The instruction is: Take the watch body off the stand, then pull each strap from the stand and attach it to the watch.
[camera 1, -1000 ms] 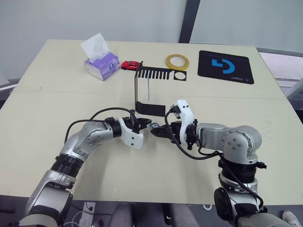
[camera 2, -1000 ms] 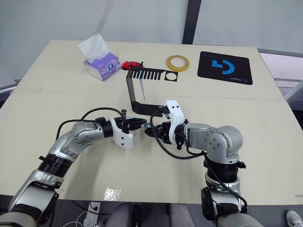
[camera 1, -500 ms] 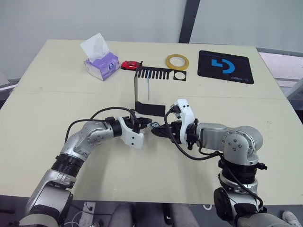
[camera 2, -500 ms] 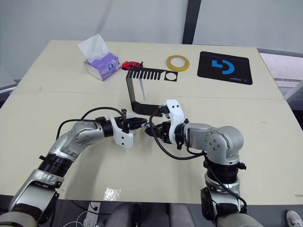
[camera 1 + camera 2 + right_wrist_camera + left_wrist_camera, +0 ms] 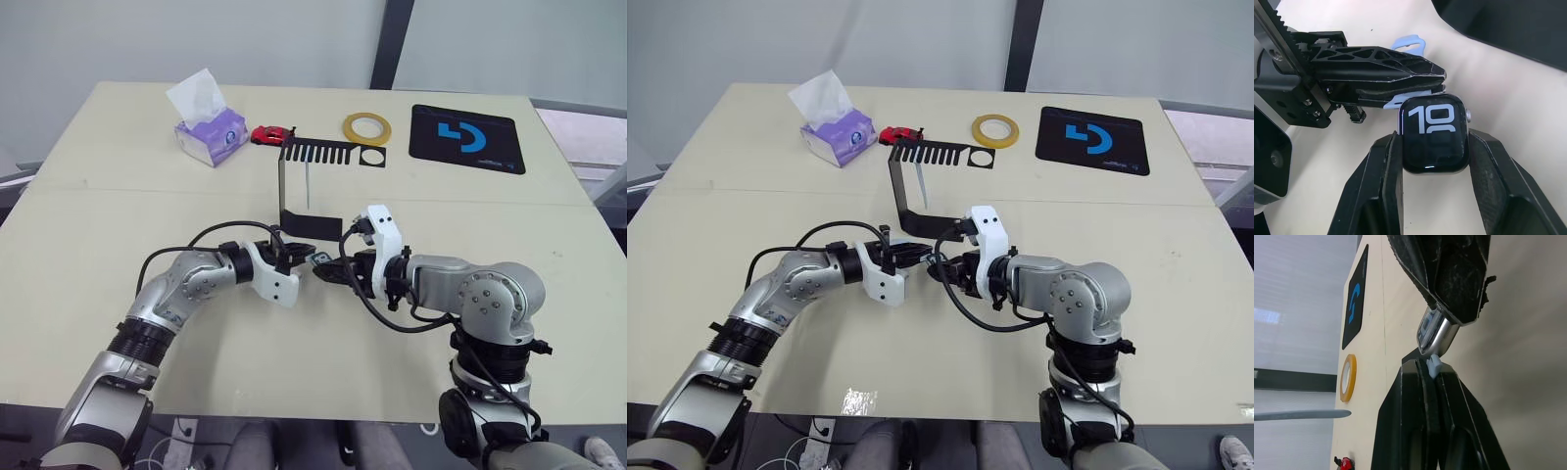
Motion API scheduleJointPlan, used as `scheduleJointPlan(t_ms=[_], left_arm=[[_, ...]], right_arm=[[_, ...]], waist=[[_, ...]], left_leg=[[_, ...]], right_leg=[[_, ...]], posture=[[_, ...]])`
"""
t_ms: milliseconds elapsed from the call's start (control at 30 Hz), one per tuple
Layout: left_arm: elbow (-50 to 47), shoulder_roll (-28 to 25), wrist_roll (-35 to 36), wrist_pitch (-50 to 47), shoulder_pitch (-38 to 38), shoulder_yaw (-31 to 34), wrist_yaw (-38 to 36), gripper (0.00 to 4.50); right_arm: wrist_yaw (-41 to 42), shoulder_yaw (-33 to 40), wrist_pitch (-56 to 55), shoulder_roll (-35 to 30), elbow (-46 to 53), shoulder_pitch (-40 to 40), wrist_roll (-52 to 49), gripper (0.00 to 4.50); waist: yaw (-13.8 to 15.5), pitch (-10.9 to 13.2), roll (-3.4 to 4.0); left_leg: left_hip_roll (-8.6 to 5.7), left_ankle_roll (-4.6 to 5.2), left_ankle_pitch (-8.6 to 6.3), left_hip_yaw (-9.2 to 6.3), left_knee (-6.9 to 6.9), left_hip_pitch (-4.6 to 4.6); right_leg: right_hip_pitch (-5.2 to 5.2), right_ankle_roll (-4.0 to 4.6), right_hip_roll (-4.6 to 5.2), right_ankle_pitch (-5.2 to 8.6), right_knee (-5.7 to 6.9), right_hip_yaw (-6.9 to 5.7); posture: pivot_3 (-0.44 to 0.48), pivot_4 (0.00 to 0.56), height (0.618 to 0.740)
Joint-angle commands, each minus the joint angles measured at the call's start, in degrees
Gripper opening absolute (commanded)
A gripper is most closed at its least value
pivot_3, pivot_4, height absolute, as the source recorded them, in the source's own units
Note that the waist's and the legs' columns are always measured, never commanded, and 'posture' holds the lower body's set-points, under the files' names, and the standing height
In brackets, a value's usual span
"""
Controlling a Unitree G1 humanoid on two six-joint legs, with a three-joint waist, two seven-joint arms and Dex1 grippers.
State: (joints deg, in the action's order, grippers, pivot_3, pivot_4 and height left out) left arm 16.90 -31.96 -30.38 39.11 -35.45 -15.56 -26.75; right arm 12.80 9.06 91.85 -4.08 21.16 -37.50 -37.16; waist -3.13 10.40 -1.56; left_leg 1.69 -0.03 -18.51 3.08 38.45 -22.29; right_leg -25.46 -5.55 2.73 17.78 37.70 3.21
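Note:
My right gripper (image 5: 1434, 143) is shut on the watch body (image 5: 1434, 134), a silver-rimmed case with a dark screen and light digits. The case hangs just above the table in front of the stand (image 5: 282, 186). My left gripper (image 5: 300, 258) is shut on a pale blue strap (image 5: 1409, 45). The strap's end (image 5: 1434, 365) touches the side of the watch body (image 5: 1437, 330). Another pale strap (image 5: 309, 183) hangs from the stand's slotted top plate (image 5: 328, 152).
At the back of the table are a purple tissue box (image 5: 211, 132), a red toy car (image 5: 271, 134), a yellow tape ring (image 5: 366, 126) and a black mat with a blue logo (image 5: 466, 137). The stand's flat foot (image 5: 312, 223) lies just behind both grippers.

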Motion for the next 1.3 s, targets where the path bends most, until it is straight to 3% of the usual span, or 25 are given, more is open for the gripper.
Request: scheduleJointPlan(t_ms=[33,1300], left_arm=[[-2.7,1.9,0.5,1.2,-2.2,-0.8,2.0,0.0],[-0.6,2.2,0.7,2.7,-4.0,-1.2,2.3,0.0]], right_arm=[[1.5,-1.2,0.7,3.4,-0.2,-0.9,-5.0,1.52],[1.3,-1.6,0.7,2.6,-0.5,-1.4,-6.9,1.52]], waist=[[0.0,0.0,0.0],[0.0,0.0,0.0]], left_leg=[[0.0,0.0,0.0,0.0,0.0,0.0],[0.01,0.0,0.0,0.01,0.16,-0.02]], right_leg=[[0.0,0.0,-0.01,0.0,0.01,0.0],[0.0,0.0,-0.01,0.0,0.07,-0.05]], posture=[[0.0,0.15,0.738],[0.0,0.15,0.738]])
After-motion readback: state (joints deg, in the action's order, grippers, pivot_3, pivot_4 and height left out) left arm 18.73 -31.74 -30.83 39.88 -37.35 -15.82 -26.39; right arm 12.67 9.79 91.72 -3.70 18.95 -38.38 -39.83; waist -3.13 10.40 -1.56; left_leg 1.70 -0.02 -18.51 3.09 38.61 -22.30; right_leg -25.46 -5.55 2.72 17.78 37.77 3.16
